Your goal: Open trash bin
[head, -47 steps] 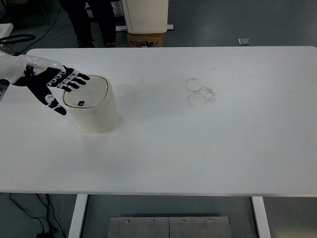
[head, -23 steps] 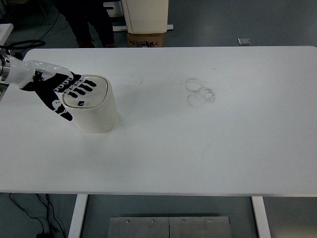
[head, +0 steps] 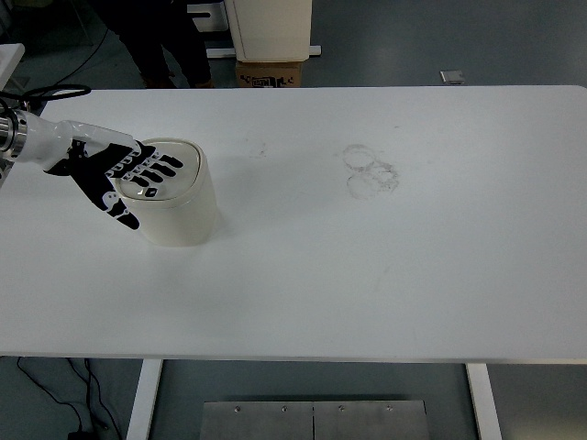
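The left hand (head: 115,174) comes in from the left edge over the white tabletop (head: 367,266), palm down, with its fingers (head: 158,170) spread wide and flat, holding nothing. They lie across the lid (head: 174,160) of the trash bin (head: 179,211), which stands upright directly beneath them on the left part of the tabletop; the four long fingers reach over the lid's middle, and whether they press on it or hang just above it cannot be told from this high view. The thumb (head: 122,213) points down and toward the near edge, beside the bin's left wall and off the lid. The lid looks shut, sitting level on the cream-coloured body, and the small dark mark on its top is in plain view just on the near side of the fingers. Well away to the right of the fingers, past the bin, faint ring-shaped smudges (head: 370,171) mark the tabletop, and a fainter speck lies between them and the bin. Beyond the fingers, past the far edge, a person's dark legs (head: 151,41) stand on the floor, with a cream cabinet (head: 269,27) and a cardboard box (head: 271,73) to the right of them. A black cable (head: 46,92) loops near the arm at the left edge.
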